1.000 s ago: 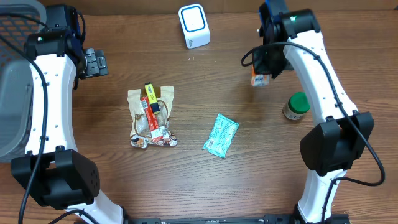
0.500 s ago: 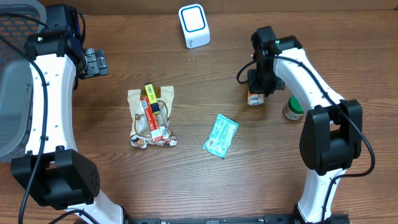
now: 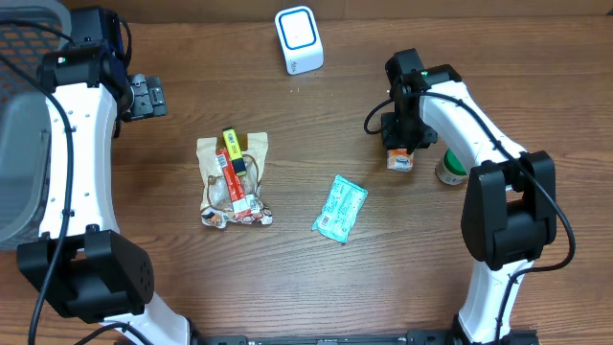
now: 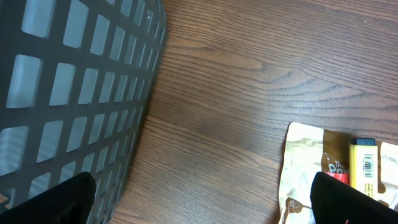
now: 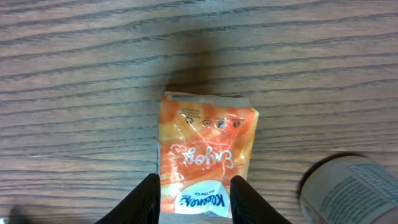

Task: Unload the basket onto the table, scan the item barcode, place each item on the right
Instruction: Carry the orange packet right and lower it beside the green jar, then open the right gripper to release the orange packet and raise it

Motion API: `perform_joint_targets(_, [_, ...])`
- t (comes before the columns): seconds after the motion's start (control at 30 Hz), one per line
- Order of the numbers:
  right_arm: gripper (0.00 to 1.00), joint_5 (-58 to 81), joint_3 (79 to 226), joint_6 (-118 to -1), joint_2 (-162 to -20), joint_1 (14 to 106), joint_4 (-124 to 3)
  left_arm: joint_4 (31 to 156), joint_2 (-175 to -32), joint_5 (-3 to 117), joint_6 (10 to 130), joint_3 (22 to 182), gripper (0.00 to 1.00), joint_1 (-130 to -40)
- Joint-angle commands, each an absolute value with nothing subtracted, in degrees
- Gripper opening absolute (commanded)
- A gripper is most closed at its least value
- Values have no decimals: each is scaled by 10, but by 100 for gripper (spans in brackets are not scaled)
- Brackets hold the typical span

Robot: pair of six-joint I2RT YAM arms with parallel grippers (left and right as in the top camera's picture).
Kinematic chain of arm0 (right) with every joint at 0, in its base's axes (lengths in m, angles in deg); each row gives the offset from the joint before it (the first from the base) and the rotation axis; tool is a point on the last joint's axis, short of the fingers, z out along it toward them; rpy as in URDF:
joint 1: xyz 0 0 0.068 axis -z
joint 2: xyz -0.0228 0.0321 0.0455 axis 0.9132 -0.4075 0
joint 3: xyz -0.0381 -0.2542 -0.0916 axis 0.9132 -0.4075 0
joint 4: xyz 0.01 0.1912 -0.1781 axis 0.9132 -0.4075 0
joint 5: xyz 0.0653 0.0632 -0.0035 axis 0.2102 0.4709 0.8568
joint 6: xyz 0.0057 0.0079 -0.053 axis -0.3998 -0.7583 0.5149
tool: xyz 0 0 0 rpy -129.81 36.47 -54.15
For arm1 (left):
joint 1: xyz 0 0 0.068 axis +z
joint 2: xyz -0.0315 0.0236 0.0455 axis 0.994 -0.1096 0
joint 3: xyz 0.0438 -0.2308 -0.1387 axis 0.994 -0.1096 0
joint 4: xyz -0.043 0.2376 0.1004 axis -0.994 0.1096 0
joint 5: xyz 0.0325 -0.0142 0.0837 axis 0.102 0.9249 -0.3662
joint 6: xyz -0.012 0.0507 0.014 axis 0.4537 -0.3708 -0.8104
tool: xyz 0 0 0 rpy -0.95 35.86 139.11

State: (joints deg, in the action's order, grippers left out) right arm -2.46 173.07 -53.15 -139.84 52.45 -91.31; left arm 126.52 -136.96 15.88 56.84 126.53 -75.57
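Since a moment ago, your right arm has swung in and come down, and the orange packet (image 3: 400, 161) it was holding up now lies on the worktop (image 3: 316, 125).

From above, the right end effector (image 3: 398, 146) sits right over the packet. The green-capped bottle (image 3: 452, 165) stands just beside it, on its outer side. The white scanner (image 3: 299, 38) is well away, across open wood toward the far edge. The teal packet (image 3: 340, 208) lies off the other way, with bare wood in between. The left end effector (image 3: 146, 96) hangs far off with nothing in it, and the pile of snack bags (image 3: 233, 182) lies between the two arms.

The left wrist camera shows the left end effector (image 4: 199, 190) spread wide and empty. The grey basket (image 4: 74, 93) wall is close on one side and a snack bag (image 4: 305, 162) is close on the other. There is bare wood ahead.

The right wrist camera shows the right end effector (image 5: 194, 198) with its fingers (image 5: 148, 198) part way spread. The orange packet (image 5: 205, 149) lies flat between them, so I think it is being let go. The bottle (image 5: 348, 190) is very near one finger, so lift straight up.

I think this packet is finished with, but you cannot see from here whether it got scanned. The teal packet and the pile are still waiting.
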Motion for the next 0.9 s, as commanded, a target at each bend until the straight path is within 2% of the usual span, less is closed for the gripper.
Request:
perform_joint_targets(0.0, [38, 0, 1728, -532, -1398, 524, -911, 1263, -1368, 156, 558, 1275, 100, -755])
perform_joint_targets(0.23, [41, 18, 1727, -547, -1399, 524, -910, 1263, -1368, 156, 558, 1275, 100, -755])
perform_joint_targets(0.87, [43, -21, 1700, -547, -1399, 525, -900, 1263, -1368, 156, 558, 1275, 100, -755])
